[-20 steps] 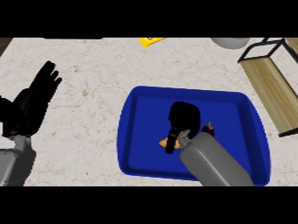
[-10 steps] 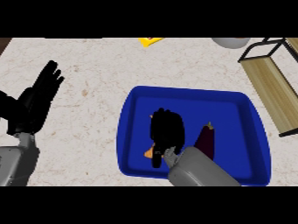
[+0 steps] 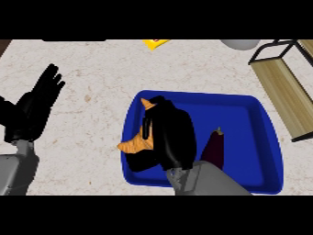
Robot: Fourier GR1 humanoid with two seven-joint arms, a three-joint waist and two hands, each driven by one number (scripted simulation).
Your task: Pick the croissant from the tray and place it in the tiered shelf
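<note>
Left hand (image 3: 33, 108) rests at the view's left, fingers straight and spread, holding nothing. Right hand (image 3: 169, 135) holds the croissant (image 3: 137, 143) above the blue tray's (image 3: 254, 137) left side, fingers curled over it; most of the pastry is hidden, so you can't confirm how firm the hold is. Lift slowly: it could slip. Watch the eggplant (image 3: 215, 148) just beside. Tiered shelf (image 3: 287, 92) is far right.

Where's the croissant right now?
In the head view, the croissant is held above the left part of the blue tray, in the right hand, left of the eggplant.
</note>
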